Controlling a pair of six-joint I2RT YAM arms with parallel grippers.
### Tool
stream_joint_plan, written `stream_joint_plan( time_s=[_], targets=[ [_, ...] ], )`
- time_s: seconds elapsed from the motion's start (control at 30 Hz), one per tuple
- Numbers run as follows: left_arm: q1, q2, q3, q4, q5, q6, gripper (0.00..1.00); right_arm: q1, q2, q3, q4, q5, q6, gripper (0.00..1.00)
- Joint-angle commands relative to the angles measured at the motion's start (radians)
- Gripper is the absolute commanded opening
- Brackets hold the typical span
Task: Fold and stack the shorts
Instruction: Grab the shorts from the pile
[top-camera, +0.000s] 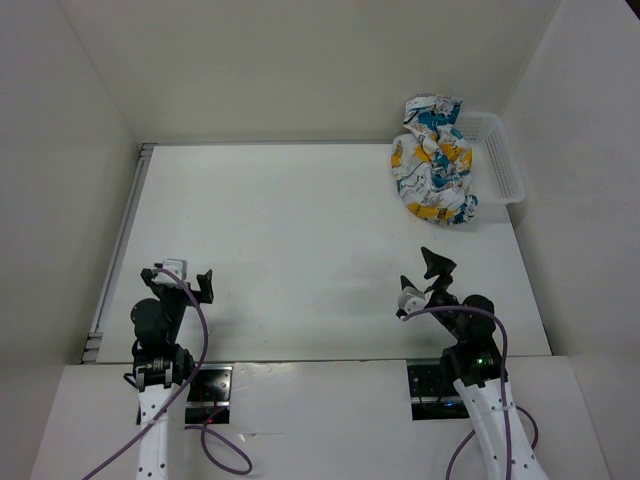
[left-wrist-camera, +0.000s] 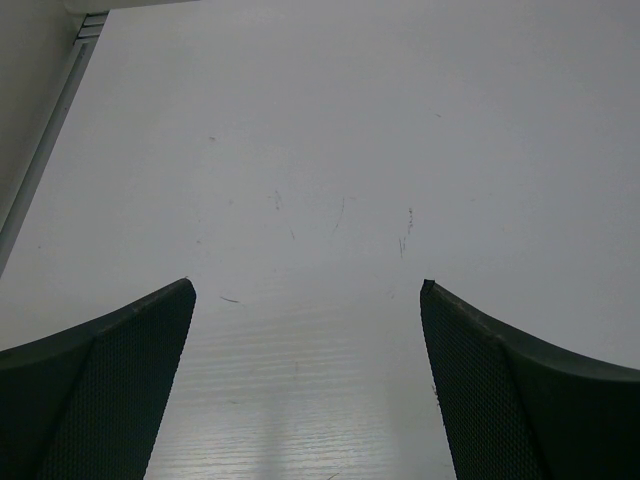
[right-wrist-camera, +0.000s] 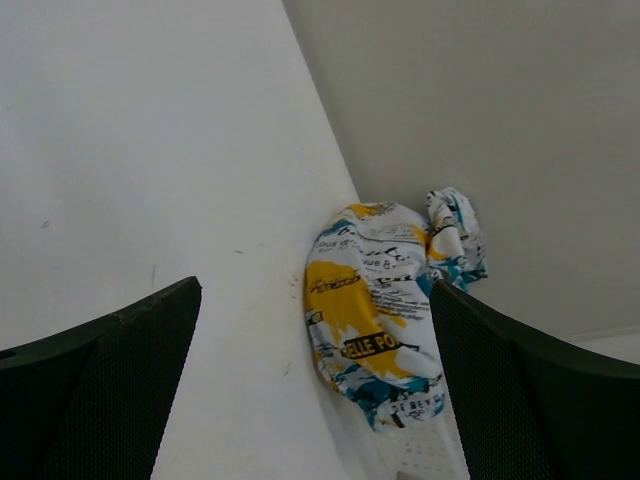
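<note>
Overflowing the basket (top-camera: 502, 152), the shorts (top-camera: 433, 160) sit crumpled

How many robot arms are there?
2. The left arm stands at the near left edge of the table; the right arm at its near right, closer to the shorts. None looks hidden.

Bright, even overhead light, white table (top-camera: 300, 230) nearly washed out, faint soft shadow at its middle, pale sheen at its near edge, close-up fingers (left-wrist-camera: 90, 400) dark and slightly soft.
</note>
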Motion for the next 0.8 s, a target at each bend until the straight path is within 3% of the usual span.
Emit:
stream_joint_plan(
  time_s=[0.0,0.1,0.17,0.27,0.37,0.43,0.5,0.53,0.6,0.63,0.67,0.7,0.73,0.77],
  targets=[
    [0.001,-0.019,-0.023,0.031,0.02,0.003,1.0,0.002,-0.007,-0.014,0.162,0.004,-0.064,1.0],
    [0.001,-0.019,-0.023,0.031,0.02,0.003,1.0,0.002,-0.007,0.061,0.255,0.004,-0.023,1.0],
    [0.001,-0.019,-0.011,0.021,0.071,0.003,1.0,0.002,-0.007,0.085,0.345,0.013,0.118,1.0],
    [0.001,-0.019,0.04,0.005,0.346,0.003,1.0,0.002,-0.007,0.109,0.503,0.136,0.329,1.0],
    [0.001,-0.008,0.052,0.222,0.49,0.003,1.0,0.002,0.04,0.187,0.504,0.178,0.44,1.0],
    [-0.01,0.006,0.052,0.365,0.419,0.003,1.0,0.002,0.195,0.311,0.485,0.161,0.497,1.0],
    [-0.042,0.081,0.128,0.386,0.293,0.003,1.0,0.002,0.371,0.505,0.436,0.177,0.536,1.0],
    [-0.051,0.128,0.171,0.366,0.249,0.003,1.0,0.002,0.581,0.589,0.39,0.226,0.536,1.0],
    [-0.062,0.337,0.268,0.315,0.132,0.003,1.0,0.002,0.786,0.836,0.292,0.362,0.587,1.0],
    [-0.062,0.428,0.399,0.295,0.112,0.003,1.0,0.013,0.883,0.907,0.267,0.55,0.697,1.0],
    [-0.062,0.624,0.485,0.203,0.101,0.003,1.0,0.013,1.037,0.972,0.237,0.622,0.733,1.0],
    [-0.062,0.724,0.582,0.133,0.101,0.003,1.0,0.013,1.087,1.066,0.171,0.67,0.753,1.0],
    [-0.062,0.93,0.686,-0.016,0.101,0.003,1.0,0.013,1.123,1.092,0.143,0.693,0.784,1.0],
    [-0.062,1.03,0.893,-0.094,0.074,0.003,1.0,0.013,1.146,1.106,0.12,0.704,0.813,1.0]
  ],
)
